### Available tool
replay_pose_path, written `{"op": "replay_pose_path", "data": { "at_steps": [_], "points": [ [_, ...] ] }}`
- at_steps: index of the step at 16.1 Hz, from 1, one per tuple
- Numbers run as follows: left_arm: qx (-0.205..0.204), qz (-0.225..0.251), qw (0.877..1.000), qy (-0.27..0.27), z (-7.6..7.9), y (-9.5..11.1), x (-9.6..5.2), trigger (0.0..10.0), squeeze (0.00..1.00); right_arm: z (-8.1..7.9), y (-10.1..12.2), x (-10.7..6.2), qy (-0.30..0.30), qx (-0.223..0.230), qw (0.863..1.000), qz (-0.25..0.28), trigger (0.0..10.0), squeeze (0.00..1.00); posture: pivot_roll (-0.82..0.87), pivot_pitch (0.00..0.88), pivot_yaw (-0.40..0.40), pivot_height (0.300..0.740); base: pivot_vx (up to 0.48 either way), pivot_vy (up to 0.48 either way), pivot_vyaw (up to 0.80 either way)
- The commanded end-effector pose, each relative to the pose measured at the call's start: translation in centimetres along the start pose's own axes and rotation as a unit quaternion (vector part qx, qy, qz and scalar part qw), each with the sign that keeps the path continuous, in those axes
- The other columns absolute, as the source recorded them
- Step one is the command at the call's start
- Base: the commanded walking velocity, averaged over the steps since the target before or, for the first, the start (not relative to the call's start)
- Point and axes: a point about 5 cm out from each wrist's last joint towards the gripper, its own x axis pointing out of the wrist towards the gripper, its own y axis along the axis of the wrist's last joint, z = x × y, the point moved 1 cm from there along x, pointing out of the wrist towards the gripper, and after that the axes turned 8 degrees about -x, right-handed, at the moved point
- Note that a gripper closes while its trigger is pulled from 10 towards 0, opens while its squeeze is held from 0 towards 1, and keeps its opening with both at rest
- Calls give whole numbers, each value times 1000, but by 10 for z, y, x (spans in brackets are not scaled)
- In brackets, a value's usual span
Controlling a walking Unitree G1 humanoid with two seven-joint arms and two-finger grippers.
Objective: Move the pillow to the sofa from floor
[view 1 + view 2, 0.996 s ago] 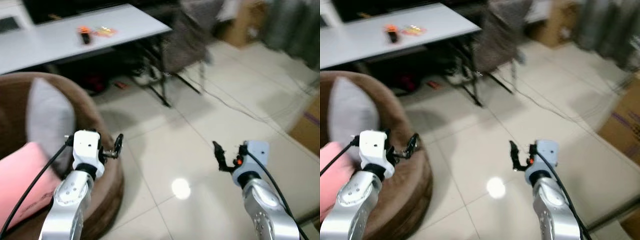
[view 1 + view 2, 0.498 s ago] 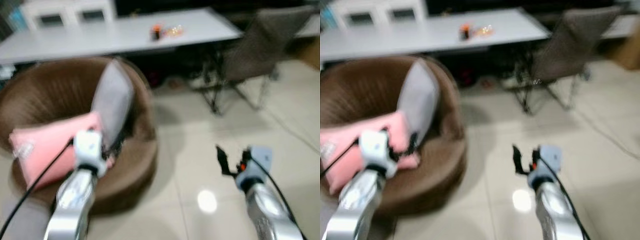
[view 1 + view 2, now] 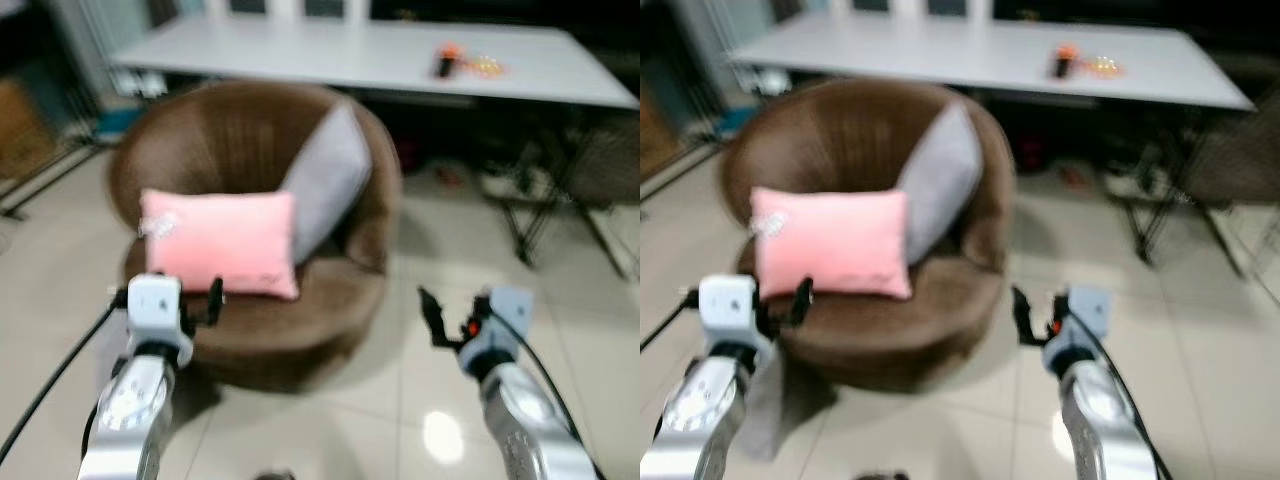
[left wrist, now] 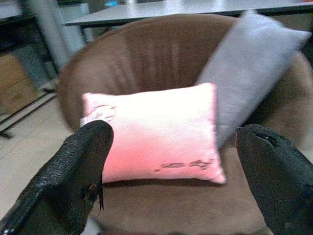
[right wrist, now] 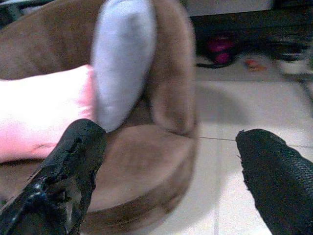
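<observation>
On the brown sofa (image 3: 330,300) (leaning back) lies the pink pillow (image 3: 220,242), just beyond the empty, spread left hand (image 4: 171,166)

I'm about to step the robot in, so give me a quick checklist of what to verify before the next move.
1. Pillow on the brown sofa: ok, pink pillow rests on the seat.
2. Grey pillow leaning against the backrest: ok.
3. Left gripper open and empty: ok.
4. Right gripper empty over the floor: ok; wrist view shows fingers apart.
5. Image sharpness: not ok, head views blurred.
6. Another pillow left on the floor: cannot tell.
</observation>
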Motion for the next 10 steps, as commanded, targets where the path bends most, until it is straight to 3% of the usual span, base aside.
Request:
{"op": "replay_pose_path", "data": {
  "at_steps": [1,5,6,9,10],
  "points": [
    [6,4,1000,-2,1,3,2,10000,282,3,2,2,-5,3,1000,3,10000,1000,-83,3,32,740,0,0,800],
    [15,13,1000,-22,5,8,6,10000,290,0,3,3,-13,13,1000,10,10000,1000,-79,0,49,740,0,0,800],
    [16,12,1000,-23,4,9,7,10000,290,0,5,4,-24,22,999,21,10000,1000,-79,0,52,740,0,0,0],
    [16,14,999,-27,6,10,8,10000,294,0,11,7,-25,-6,999,31,10000,1000,-78,0,54,740,0,190,0],
    [16,15,999,-28,5,11,9,10000,298,-2,16,7,-22,-11,998,52,10000,0,-78,0,56,740,0,292,0]
  ]
}}
